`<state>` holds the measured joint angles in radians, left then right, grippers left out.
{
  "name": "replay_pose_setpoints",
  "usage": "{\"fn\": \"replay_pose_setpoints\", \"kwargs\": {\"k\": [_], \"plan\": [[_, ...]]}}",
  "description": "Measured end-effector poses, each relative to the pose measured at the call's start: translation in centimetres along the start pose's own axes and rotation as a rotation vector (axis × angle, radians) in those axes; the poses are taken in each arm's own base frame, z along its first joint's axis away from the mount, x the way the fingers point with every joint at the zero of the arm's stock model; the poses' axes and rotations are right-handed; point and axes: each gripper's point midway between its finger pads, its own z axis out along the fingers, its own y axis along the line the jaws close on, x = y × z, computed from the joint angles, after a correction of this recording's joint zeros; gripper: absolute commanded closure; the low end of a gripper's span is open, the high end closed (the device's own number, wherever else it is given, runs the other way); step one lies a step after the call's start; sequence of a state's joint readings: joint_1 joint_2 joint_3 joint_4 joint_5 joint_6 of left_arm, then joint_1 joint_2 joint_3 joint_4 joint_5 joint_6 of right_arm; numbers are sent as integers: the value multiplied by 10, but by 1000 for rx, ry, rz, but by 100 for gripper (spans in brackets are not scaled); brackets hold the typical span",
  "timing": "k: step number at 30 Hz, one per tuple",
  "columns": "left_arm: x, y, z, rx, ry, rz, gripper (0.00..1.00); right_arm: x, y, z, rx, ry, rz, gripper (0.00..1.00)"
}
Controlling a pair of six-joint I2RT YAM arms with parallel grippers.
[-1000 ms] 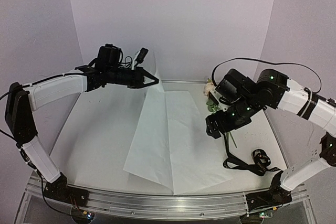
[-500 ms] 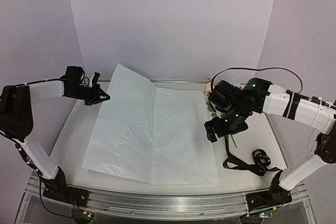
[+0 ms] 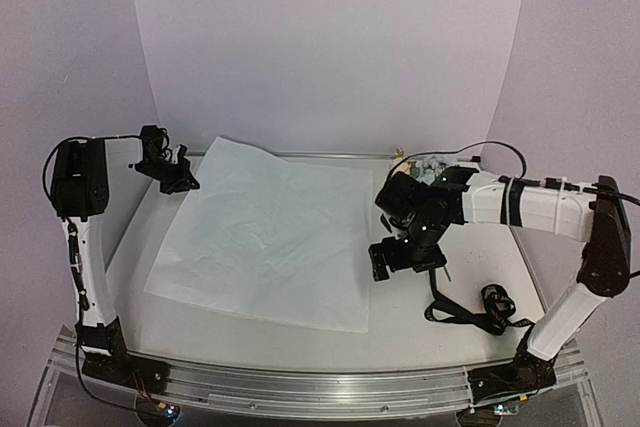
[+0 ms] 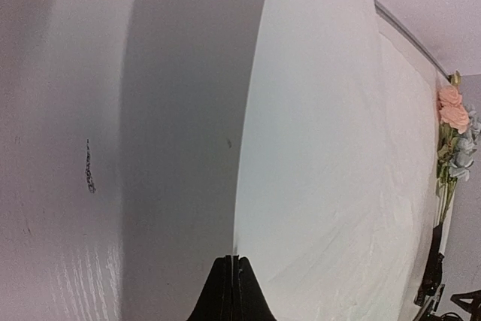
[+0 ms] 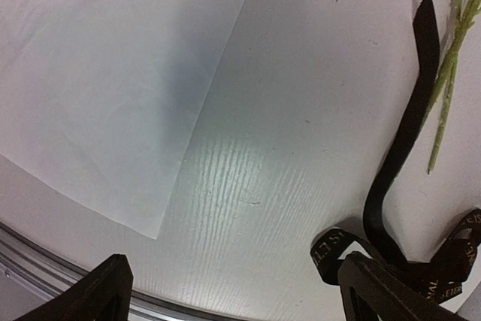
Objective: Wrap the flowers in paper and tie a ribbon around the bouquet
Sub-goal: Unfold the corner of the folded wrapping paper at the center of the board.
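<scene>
The paper (image 3: 265,237) is now seen spread almost flat across the surface (image 3: 200,325), drawn further to the left than half a second earlier, and the raised centre fold seen then is largely smoothed out. Its far left corner is lifted slightly, and a shadow is cast beneath that edge in the left wrist view. The left tool (image 3: 188,183) is pulled back toward the far left corner of the surface, its fingers pressed together and clamped on the left edge of the paper (image 4: 323,148), which is seen running straight into the closed tips (image 4: 234,264). The right tool (image 3: 398,259) has been shifted left, is held just above the surface at the paper's right edge, and is kept wide apart with nothing between its fingers (image 5: 101,291). The flowers (image 3: 420,162) are left lying at the far right, off the paper, partly hidden behind the right arm. The ribbon (image 3: 482,311) is left loosely coiled at the near right, one end laid beside the green stems (image 5: 451,58).
</scene>
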<state>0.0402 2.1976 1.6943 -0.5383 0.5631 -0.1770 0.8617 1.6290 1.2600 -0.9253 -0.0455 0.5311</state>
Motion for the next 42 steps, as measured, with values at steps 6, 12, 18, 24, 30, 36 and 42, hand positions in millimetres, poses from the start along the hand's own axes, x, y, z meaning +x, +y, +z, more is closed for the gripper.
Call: {"fn": "replay_pose_setpoints", "kwargs": {"k": [6, 12, 18, 24, 30, 36, 42], "plan": [[-3, 5, 24, -50, 43, 35, 100, -4, 13, 23, -38, 34, 51, 15], [15, -21, 51, -46, 110, 111, 100, -6, 27, 56, -47, 61, 88, 20], [24, -37, 63, -47, 150, 168, 100, 7, 36, 76, 16, 57, 51, 26], [4, -46, 66, -38, 117, 198, 100, 21, 40, 82, 77, 24, 19, 33], [-2, -51, 67, -33, 103, 204, 100, 33, 49, 96, 95, 30, 12, 42], [1, -51, 69, -33, 108, 203, 100, 36, 59, 100, 96, 11, 4, 54], [16, -36, 76, -73, 142, 179, 97, 46, 76, 99, 82, 6, 6, 60]]}}
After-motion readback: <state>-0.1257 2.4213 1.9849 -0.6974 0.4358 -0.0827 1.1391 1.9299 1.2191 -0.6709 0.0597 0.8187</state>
